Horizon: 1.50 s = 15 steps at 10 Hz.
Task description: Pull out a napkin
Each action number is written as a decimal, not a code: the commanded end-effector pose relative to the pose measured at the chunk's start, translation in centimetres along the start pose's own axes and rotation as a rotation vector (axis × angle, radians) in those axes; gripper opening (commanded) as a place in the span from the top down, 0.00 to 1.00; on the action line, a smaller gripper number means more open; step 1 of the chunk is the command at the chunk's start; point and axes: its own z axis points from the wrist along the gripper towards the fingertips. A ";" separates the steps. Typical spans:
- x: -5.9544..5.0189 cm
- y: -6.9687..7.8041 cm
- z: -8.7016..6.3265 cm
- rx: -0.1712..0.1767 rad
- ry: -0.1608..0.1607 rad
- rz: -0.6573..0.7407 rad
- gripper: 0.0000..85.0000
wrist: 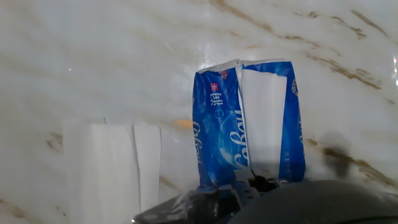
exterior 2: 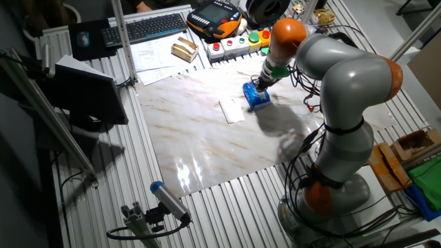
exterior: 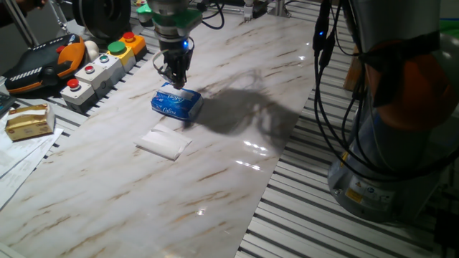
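tool (exterior: pixel 174 77) parked right on blue tissue pack (exterior: pixel 176 103), jaws shut tbh. one napkin (exterior: pixel 164 142) already lying on surface (exterior: pixel 237 165). next guess: pinch white napkin (wrist: pixel 263 121) showing in pack slot, pull up.

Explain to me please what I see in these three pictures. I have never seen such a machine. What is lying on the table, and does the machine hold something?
The machine is one robot arm with a two-finger gripper at its end. Two pictures come from fixed cameras on different sides of the marble-patterned table. The third comes from a camera on the hand, looking down along the fingers.

On the table lies a blue-and-white tissue pack, with a white napkin showing through its open top. Beside the pack, apart from it, lies a loose folded napkin. At the table's edge stands a row of boxes with coloured push buttons.

The gripper is right down at the pack, but whether its fingers are gripping anything cannot be told.
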 end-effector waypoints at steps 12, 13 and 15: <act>-0.3 -0.9 2.3 0.038 -0.033 0.010 0.44; -0.3 -1.1 2.5 0.043 -0.032 0.012 0.44; -0.2 -1.4 3.2 0.038 -0.038 0.013 0.43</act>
